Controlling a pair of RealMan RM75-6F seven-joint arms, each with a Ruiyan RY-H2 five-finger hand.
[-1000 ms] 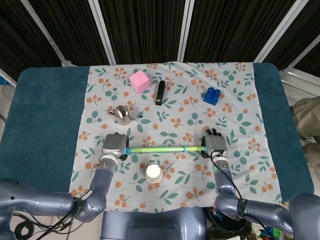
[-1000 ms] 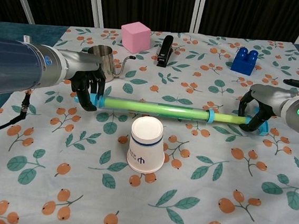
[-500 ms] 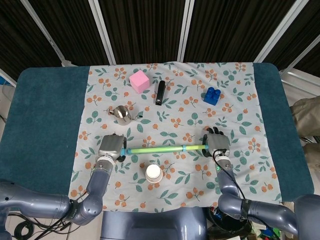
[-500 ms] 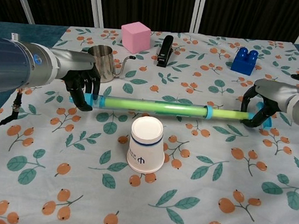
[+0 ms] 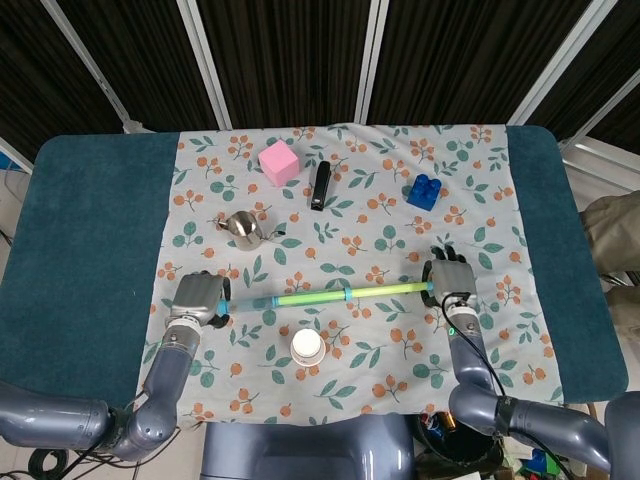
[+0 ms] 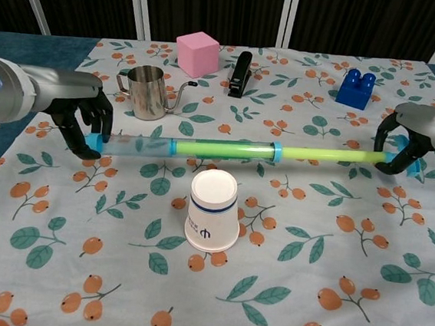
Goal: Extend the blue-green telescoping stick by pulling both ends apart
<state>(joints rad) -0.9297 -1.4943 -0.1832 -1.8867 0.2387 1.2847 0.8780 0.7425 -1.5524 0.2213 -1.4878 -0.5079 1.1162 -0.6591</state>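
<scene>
The blue-green telescoping stick [image 5: 320, 296] [image 6: 227, 146] stretches across the floral cloth, held just above it and drawn out long. Its sections run from a pale blue one at the left through a thick green one to a thin green rod at the right. My left hand [image 5: 197, 298] [image 6: 86, 123] grips the stick's left end by its blue cap. My right hand [image 5: 449, 281] [image 6: 404, 146] grips the right end, fingers curled around the blue tip.
An upturned white paper cup [image 6: 213, 210] [image 5: 307, 346] stands just in front of the stick's middle. Behind the stick are a steel pitcher [image 6: 146, 91], a pink cube [image 6: 196, 52], a black stapler [image 6: 241, 73] and a blue toy brick [image 6: 356, 88].
Both hands have moved outward, left hand further left and right hand further right. The stick has grown much longer, with a pale blue section and more thin rod now showing.
</scene>
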